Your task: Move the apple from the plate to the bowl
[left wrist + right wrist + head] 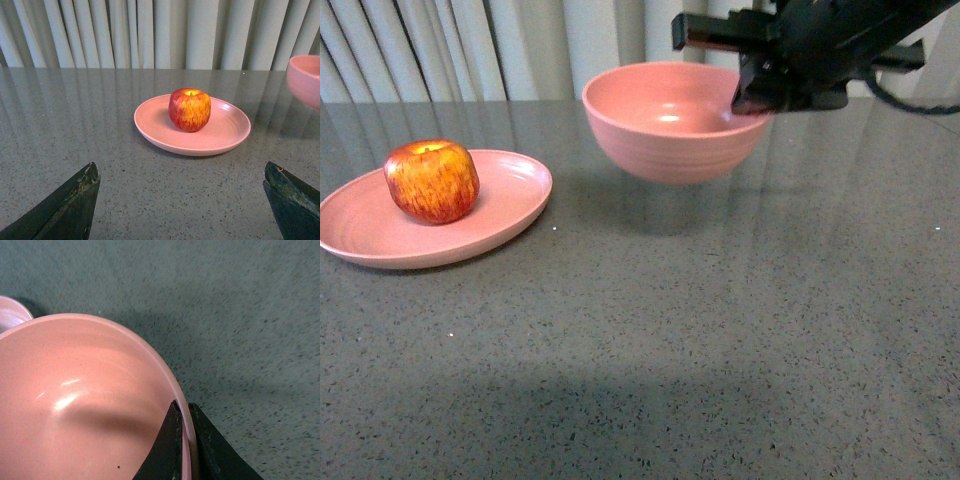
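Note:
The red, yellow-streaked apple (431, 180) (189, 109) stands upright on the shallow pink plate (510, 205) (225, 137) at the left of the table. The deep pink bowl (665, 125) (75, 405) hangs just above the table, its shadow beneath it. My right gripper (752, 95) (183, 410) is shut on the bowl's right rim, one finger inside and one outside. My left gripper (180, 180) is open, its fingertips (87, 182) wide apart over bare table, short of the plate. The bowl's edge (306, 80) shows in the left wrist view.
The table (720, 330) is dark grey speckled stone. Pale curtains (470, 45) hang behind its far edge. A sliver of the plate (11, 312) shows beyond the bowl in the right wrist view.

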Controlling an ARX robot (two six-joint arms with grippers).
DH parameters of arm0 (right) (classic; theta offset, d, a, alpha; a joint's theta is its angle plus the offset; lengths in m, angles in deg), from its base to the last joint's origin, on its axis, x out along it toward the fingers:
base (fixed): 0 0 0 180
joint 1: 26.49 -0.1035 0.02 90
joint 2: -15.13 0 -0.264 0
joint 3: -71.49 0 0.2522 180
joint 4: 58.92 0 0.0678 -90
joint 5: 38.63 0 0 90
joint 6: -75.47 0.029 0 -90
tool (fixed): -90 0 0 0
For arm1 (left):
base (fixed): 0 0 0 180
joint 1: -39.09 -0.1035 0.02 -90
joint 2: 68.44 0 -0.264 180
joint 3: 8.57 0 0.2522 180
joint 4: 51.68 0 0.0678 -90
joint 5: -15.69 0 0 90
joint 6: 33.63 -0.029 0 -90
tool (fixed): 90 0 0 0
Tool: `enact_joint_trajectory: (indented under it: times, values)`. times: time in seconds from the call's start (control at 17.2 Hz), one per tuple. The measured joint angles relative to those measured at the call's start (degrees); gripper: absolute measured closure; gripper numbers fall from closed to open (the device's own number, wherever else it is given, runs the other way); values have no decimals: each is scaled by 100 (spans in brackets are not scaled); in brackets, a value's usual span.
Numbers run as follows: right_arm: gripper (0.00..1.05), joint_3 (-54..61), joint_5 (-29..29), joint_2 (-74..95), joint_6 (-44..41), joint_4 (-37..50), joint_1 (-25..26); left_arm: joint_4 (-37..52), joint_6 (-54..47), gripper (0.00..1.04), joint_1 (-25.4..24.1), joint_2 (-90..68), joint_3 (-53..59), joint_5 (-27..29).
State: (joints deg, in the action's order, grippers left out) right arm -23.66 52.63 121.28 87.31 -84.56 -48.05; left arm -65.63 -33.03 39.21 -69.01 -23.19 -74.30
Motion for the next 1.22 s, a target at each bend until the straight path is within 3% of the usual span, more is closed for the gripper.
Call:
enact_joint_trajectory:
  times: [1.05,1.1,1.22]
  values:
    - [102,-568,-267,1080,299,-131,-470,0,0,7,0,0,0,0]
    - [100,-573,-264,1080,321,-142,-470,0,0,7,0,0,0,0]
    - [76,-588,-249,1080,343,-144,-463,0,0,7,0,0,0,0]
